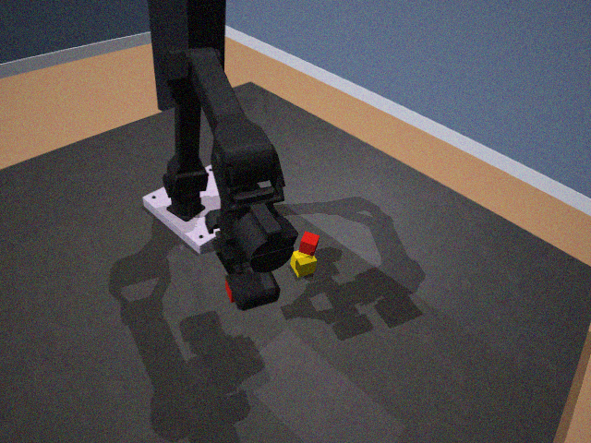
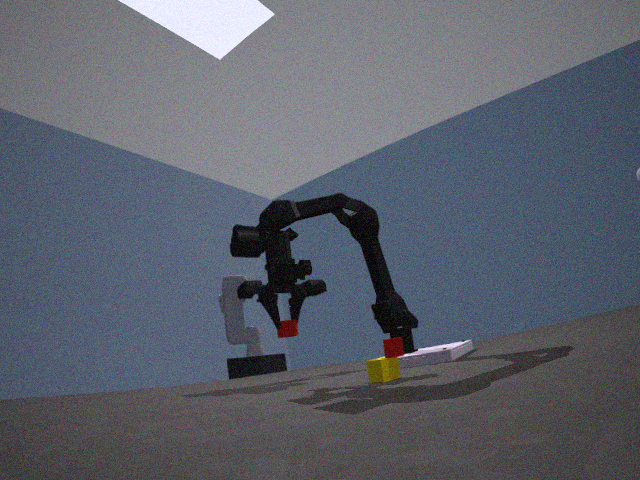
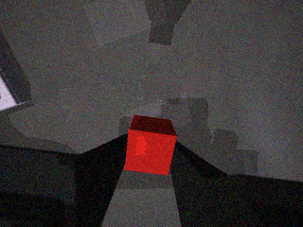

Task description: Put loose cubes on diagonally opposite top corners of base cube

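Dark table (image 2: 465, 413), blue walls behind. Nearest, a red cube (image 2: 287, 328) is gripped by the pincer (image 2: 287, 324), raised well above the table. Farther back, a 2nd red cube (image 2: 393, 347) is seen atop yellow base cube (image 2: 383, 369), on one corner.

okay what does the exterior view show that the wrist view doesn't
Only the exterior view shows the yellow base cube with a red cube already sitting on it, the whole arm, and the gripper raised well above the floor. Only the wrist view shows the grip up close: the held cube clamped between the two dark fingers, floor shadows beyond. Both show that held red cube.
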Tool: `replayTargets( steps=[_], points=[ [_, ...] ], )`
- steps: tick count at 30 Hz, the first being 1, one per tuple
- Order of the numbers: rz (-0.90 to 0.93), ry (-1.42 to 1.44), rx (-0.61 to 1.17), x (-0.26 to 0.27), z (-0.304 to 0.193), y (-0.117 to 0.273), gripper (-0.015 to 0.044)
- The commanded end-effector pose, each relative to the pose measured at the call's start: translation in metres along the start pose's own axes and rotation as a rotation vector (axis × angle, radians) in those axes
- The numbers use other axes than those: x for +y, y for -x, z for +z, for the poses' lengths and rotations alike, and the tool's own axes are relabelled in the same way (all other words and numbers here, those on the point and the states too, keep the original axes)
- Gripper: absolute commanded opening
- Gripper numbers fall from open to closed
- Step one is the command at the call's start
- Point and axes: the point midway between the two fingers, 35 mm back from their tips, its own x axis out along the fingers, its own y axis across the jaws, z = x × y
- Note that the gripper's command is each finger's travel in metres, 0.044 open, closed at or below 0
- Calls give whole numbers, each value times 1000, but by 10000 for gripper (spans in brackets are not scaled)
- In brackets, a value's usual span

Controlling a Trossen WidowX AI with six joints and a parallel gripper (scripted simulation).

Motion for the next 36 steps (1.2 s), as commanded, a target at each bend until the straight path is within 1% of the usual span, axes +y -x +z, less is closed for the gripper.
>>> replayTargets(
  steps=[1,36],
  points=[
    [2,-60,3,2,7,1,105],
    [9,-1005,0,29,88,-3,105]
  ],
)
